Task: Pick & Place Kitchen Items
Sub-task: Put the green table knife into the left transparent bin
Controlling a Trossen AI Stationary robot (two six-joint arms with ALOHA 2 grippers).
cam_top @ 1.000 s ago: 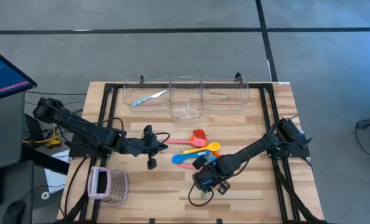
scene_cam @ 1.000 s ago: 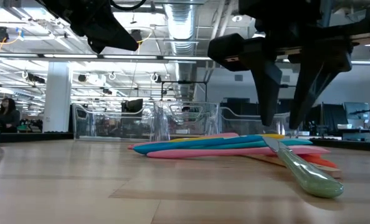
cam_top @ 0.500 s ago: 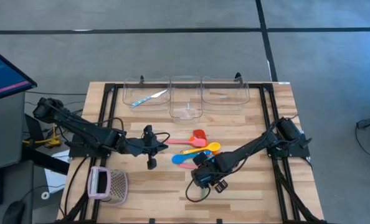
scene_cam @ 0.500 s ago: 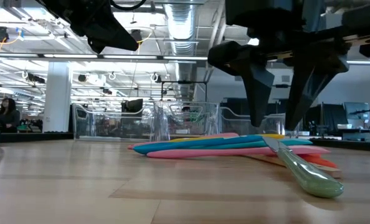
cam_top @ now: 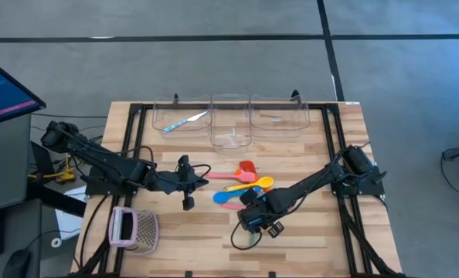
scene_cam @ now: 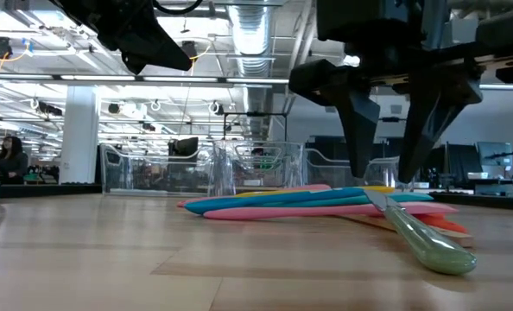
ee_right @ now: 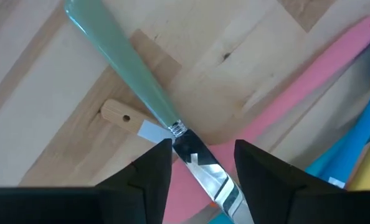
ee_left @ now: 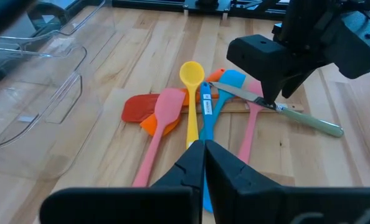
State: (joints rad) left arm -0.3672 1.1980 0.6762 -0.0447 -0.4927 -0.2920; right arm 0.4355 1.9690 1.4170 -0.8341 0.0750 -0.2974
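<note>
Right end effector (ee_right: 197, 163) spread astride the teal-handled knife (ee_right: 119, 65); blade tip hidden beneath it. Blue spoon (ee_left: 205, 106) label unreadable. Left end effector (ee_left: 203, 149) pressed together.

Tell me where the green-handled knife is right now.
The green-handled knife lies on the table at the right edge of the spoon pile, its blade across a pink spoon's head, directly under the right tool, whose open fingers straddle the blade.

A glossy metal-bladed knife (ee_right: 172, 127) and smooth plastic spoons (ee_left: 191, 102) lie on matt wooden table (cam_top: 322, 232).
</note>
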